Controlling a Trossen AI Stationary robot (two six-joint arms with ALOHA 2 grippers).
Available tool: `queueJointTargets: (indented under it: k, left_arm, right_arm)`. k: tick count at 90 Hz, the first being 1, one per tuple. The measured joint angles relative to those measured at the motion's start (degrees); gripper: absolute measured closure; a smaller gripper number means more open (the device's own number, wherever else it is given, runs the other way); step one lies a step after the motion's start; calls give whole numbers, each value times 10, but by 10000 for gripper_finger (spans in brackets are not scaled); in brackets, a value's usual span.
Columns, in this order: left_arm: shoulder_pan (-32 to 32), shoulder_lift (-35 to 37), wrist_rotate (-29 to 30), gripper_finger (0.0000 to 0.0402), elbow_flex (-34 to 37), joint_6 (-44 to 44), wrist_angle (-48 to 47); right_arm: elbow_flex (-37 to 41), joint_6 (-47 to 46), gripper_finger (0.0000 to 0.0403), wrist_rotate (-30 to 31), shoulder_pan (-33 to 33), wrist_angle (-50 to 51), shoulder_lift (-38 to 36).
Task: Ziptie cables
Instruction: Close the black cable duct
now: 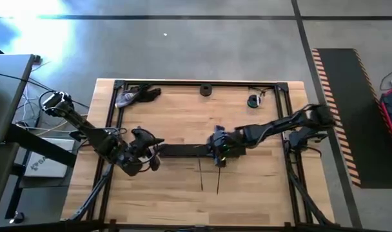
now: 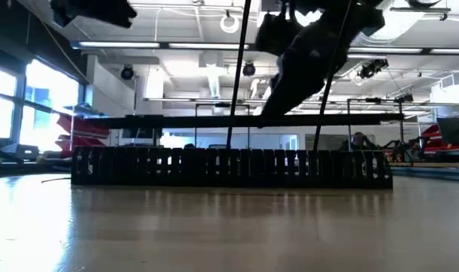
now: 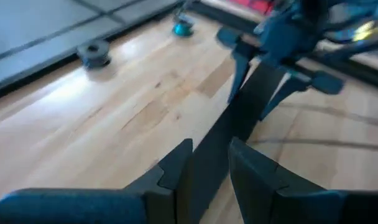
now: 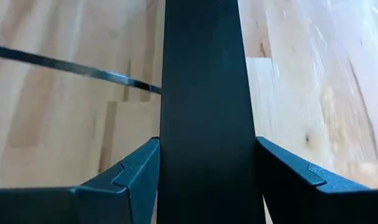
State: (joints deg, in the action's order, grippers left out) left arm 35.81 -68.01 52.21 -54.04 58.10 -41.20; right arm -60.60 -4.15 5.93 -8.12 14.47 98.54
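2 thin dark strands, which I am taking for the cables (image 1: pixel 201 174), are sticking up from the black slotted strip (image 1: pixel 183 150) on its near side. Their colour is too faint to tell. Neither strand is touching a gripper, so no bundling appears to be done yet.

Both arms are reaching toward the strip. The left gripper (image 3: pixel 211 146) is open above one end of it, not gripping it. The right gripper (image 4: pixel 207 143) is clamping the other end, with the strip filling the gap between its fingers. Holding one end is probably keeping the long, bendy piece straight and steady. In the low view the strip is sitting on the desk or barely above it, its slotted wall upright.

As a container, the strip is acting as an open channel. Whether anything is lying in it cannot be told from above.

Beyond the strip, toward the desk's far edge, a black round part (image 1: pixel 205 89), a smaller round item (image 1: pixel 254 100) and a dark tool-like object (image 1: pixel 135 95) are sitting well apart from it, untouched.
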Motion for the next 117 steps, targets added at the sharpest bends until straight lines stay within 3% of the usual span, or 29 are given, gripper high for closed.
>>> queueJointTargets:
  k: [15,35,76,117]
  left_arm:
    - [0,0,-43,317,29,64,-43]
    - [0,-1,-68,317,67,108,-46]
    - [-9,-4,-67,317,117,108,23]
    - [-10,-4,-45,316,117,107,23]
  right_arm:
    - [-34,0,197,-3,1,12,45]
    - [-36,-18,197,-3,1,14,42]
    - [-33,-28,197,4,-1,10,42]
    - [-38,-40,197,27,5,19,41]
